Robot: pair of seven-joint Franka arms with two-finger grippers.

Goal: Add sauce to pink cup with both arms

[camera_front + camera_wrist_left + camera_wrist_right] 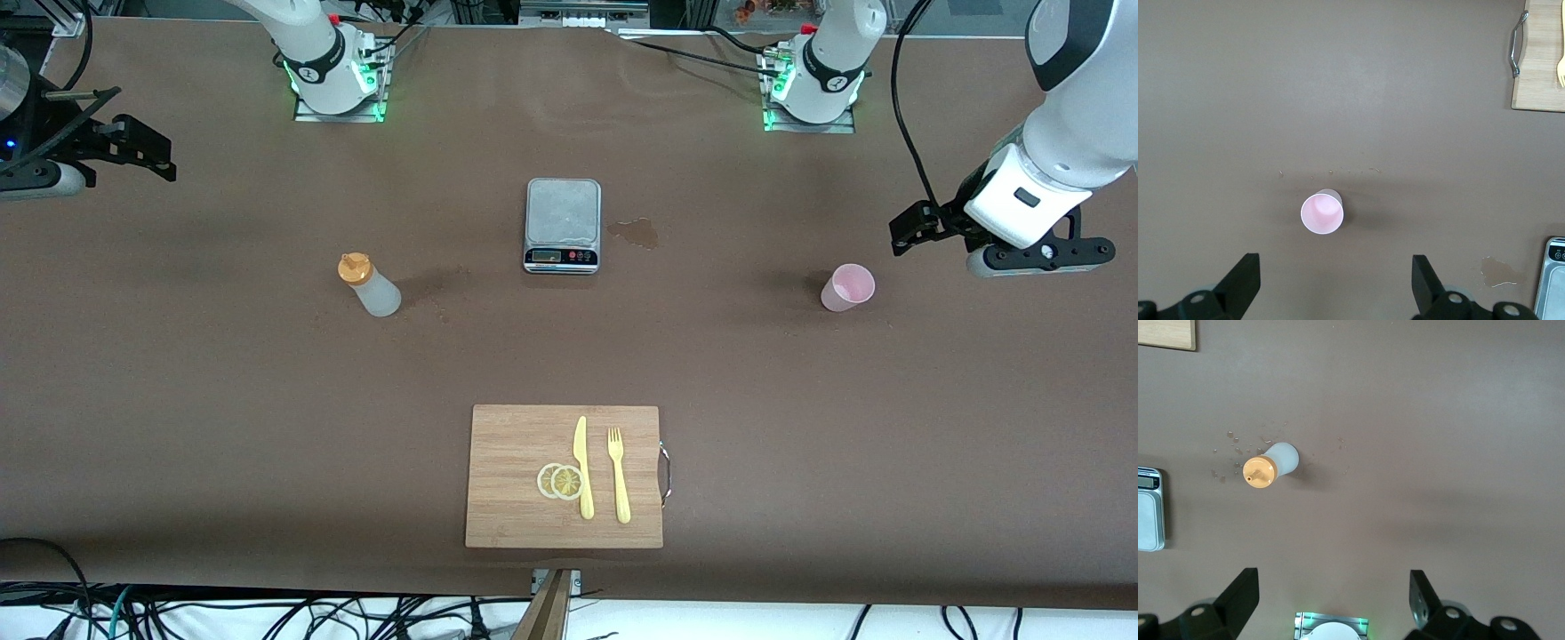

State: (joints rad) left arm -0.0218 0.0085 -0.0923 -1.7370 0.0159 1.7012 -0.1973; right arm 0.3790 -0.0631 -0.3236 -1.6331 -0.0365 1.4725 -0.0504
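Hands first: your left hand (1335, 290) hangs in the air at the left arm's end of the tabletop (178, 400), spread wide with its two fingers (1241, 283) far apart, holding and touching nothing. Look through its wrist view and you see the pink cup (1322, 212) straight below the gap, upright, mouth up, with nothing visible inside.

Your right hand (1331, 607) is up over the right arm's end of the tabletop, just as wide open and just as empty. Ahead of its fingers (1238, 600) is the sauce (1271, 465), which stands upright on the tabletop with its orange nozzle cap on.

From the front camera you find the sauce (369, 284) toward the right arm's end and the pink cup (847, 287) toward the left arm's end, well apart. Between them, a little farther from the camera, sits a grey scale (563, 225) with a wet patch (635, 233) beside it. Nearer the camera lies a wooden cutting board (507, 444) carrying two lemon slices (560, 481), a yellow knife (582, 467) and a yellow fork (618, 476).
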